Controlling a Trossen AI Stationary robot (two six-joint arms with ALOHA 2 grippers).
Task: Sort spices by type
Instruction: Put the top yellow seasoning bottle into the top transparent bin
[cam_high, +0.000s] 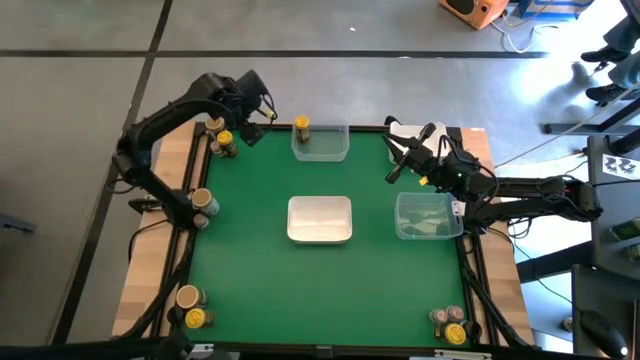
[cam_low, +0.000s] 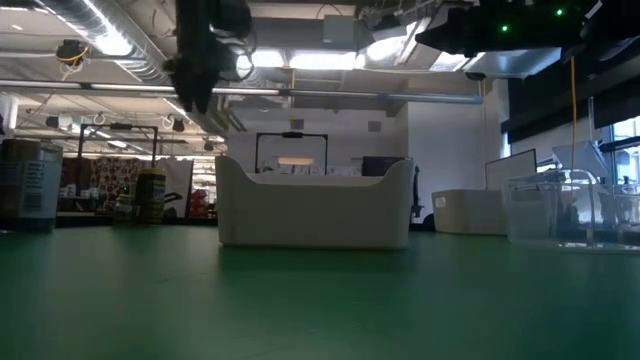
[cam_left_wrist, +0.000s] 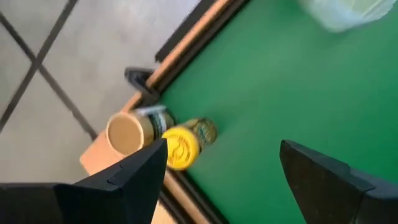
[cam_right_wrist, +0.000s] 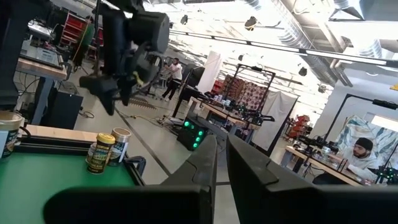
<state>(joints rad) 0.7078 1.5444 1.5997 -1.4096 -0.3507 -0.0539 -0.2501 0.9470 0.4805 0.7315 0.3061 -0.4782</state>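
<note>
The spices are small jars that stand in small groups at the table's edges. A tan-capped jar (cam_left_wrist: 127, 132) and a yellow-capped jar (cam_left_wrist: 180, 146) stand together at the far left corner (cam_high: 220, 133). My left gripper (cam_left_wrist: 221, 168) hangs open above them, pointing steeply down, with nothing between its fingers (cam_high: 258, 116). Another yellow-capped jar (cam_high: 301, 127) stands at the far clear tub's (cam_high: 322, 145) left corner. My right gripper (cam_right_wrist: 221, 155) is shut and empty, raised over the table's right side (cam_high: 396, 168).
A white tub (cam_high: 320, 218) sits mid-table, with a second clear tub (cam_high: 428, 215) to its right. More jars stand at the left edge (cam_high: 203, 203), the near left corner (cam_high: 192, 306) and the near right corner (cam_high: 448, 324). The green mat (cam_high: 260, 260) lies bare between them.
</note>
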